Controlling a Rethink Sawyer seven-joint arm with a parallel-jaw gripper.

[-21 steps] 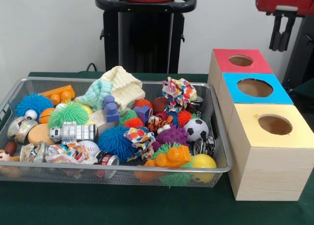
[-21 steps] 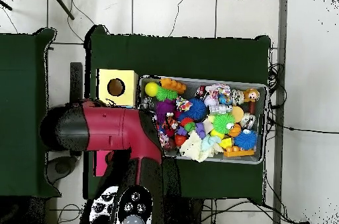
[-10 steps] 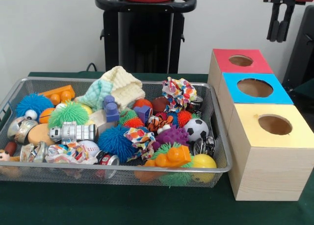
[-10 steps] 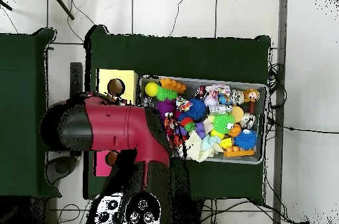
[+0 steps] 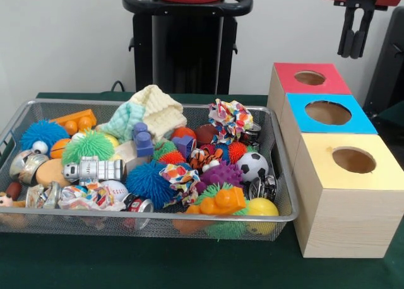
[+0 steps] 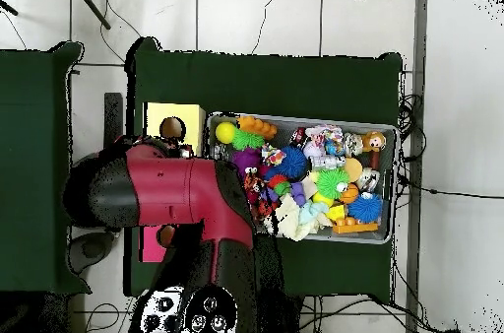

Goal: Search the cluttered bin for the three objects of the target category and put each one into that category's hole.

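Bin (image 5: 281, 169) contents are the search field: a wire mesh tray on the green table (image 5: 145, 264), packed with spiky balls, cloth scraps, small cans, blocks and toy balls. It sits well below the gripper (image 5: 352, 35) and off to one side of it in the front view.

Gripper state: raised high, above the row of boxes, carrying nothing. Its two dark fingers (image 5: 346, 36) hang straight down and appear close together; whether they are fully pressed together cannot be told. In the overhead view the red arm (image 6: 162, 191) covers most of the box row.

Boxes: the yellow-topped and blue-topped boxes lie most nearly under the gripper, then the red-topped box, farthest from it. Each has one round hole in its top, and all holes appear clear.

Step in hand, as judged: search or approach, with no object selected. The target category cannot be determined from these views.

Next move calls for travel across to a point over the bin, descent onto one exposed object, and avoidance of the mesh rim.

Markings: no legible brand, label or writing is visible; the small cans (image 5: 140, 206) are too small to read.
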